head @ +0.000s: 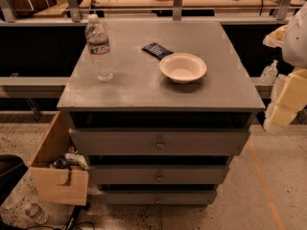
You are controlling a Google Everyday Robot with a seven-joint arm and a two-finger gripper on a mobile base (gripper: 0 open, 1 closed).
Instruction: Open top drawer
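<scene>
Your gripper (pixel 283 107) hangs at the right edge, just off the front corner of the cabinet top (pixel 144 87); you can't tell whether it's clenched or released. The top drawer (pixel 115 142) sits right under that top, knob (pixel 159 144) centred, open floor (pixel 273 195) before it. The label on the water bottle (pixel 100 49) can't be read

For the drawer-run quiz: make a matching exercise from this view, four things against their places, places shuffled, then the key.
1 water bottle
2 white bowl
3 top drawer
4 gripper

A right edge of view, beside the cabinet
B directly under the cabinet top
C upright, left on the cabinet top
D cabinet top, right of centre

Pairs: 1-C, 2-D, 3-B, 4-A
</scene>
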